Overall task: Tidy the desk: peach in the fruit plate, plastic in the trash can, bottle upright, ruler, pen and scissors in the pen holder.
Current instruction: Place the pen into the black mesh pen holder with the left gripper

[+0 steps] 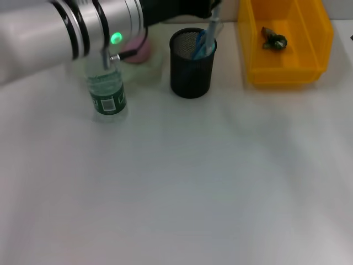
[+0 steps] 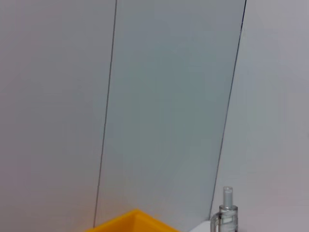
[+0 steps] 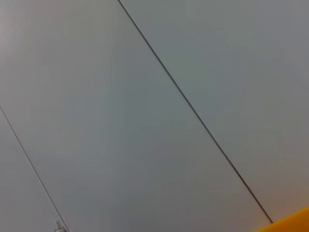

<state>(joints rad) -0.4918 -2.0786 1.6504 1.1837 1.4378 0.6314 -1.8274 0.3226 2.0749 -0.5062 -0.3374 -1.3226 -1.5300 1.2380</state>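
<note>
My left arm reaches across the back of the table in the head view, and its gripper [image 1: 212,6] hangs right over the black mesh pen holder [image 1: 192,74]. A pale, clear pen [image 1: 209,30] runs from the gripper down into the holder, beside a blue item [image 1: 199,44]. The pen's clear top [image 2: 227,212] shows in the left wrist view. The bottle [image 1: 107,94] with a green label stands upright at the left. Behind it the pink peach [image 1: 139,52] lies on a pale fruit plate [image 1: 154,69], partly hidden by the arm. Crumpled plastic [image 1: 274,38] lies in the yellow trash can [image 1: 287,74]. Ruler and scissors cannot be made out.
The yellow bin stands at the back right, close to the pen holder. Its corner [image 2: 130,220] shows in the left wrist view and its edge [image 3: 292,220] in the right wrist view. White tabletop [image 1: 182,187] fills the front half.
</note>
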